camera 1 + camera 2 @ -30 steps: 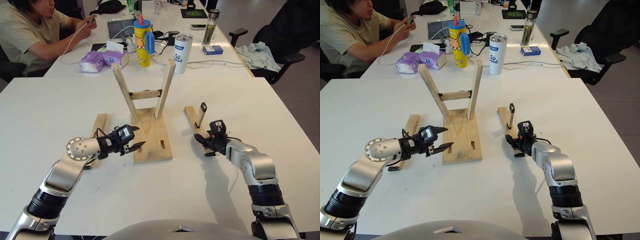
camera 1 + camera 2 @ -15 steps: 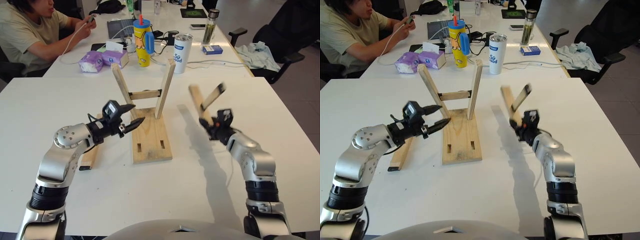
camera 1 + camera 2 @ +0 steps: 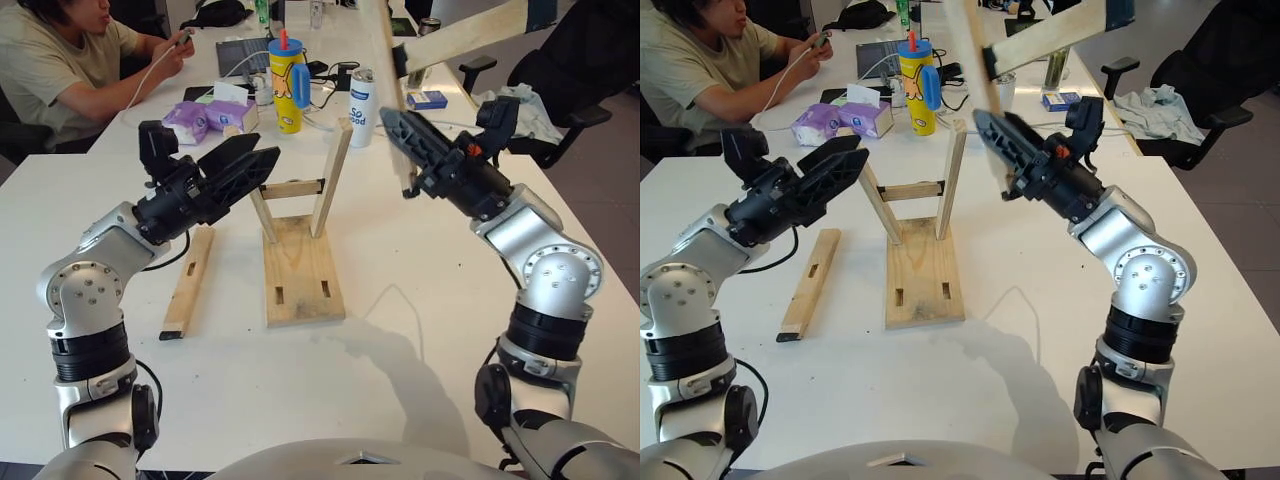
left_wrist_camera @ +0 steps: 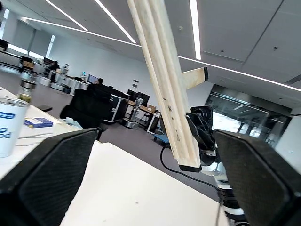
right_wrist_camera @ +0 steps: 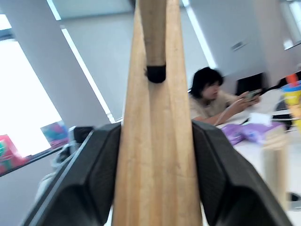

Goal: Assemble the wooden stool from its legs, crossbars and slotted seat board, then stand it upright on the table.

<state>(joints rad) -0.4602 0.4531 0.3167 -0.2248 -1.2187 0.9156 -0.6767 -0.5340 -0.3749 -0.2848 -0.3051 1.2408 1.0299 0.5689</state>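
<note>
The slotted seat board (image 3: 300, 270) lies flat at mid-table. Two legs (image 3: 333, 175) joined by a crossbar (image 3: 292, 189) stand in its far slots. A loose leg (image 3: 188, 282) lies on the table to the board's left. My right gripper (image 3: 405, 150) is raised to the right of the standing legs, shut on a second leg piece (image 3: 382, 50) whose crossbar (image 3: 465, 32) juts off near its middle. In the right wrist view the fingers (image 5: 96, 179) clamp this leg (image 5: 157, 141). My left gripper (image 3: 265, 150) hovers open, holding nothing, left of the standing legs, well above the table.
On the table behind stand a yellow cup (image 3: 285, 85), a white tumbler (image 3: 365, 105) and tissue packs (image 3: 185, 125). A person sits at that table's left. A black office chair (image 3: 560, 60) is at the back right. Bare white tabletop (image 3: 400, 350) lies in front of the board.
My right gripper lifted the leg piece with its crossbar off the table and swung it up high. My left gripper rose away from the seat board's near end.
</note>
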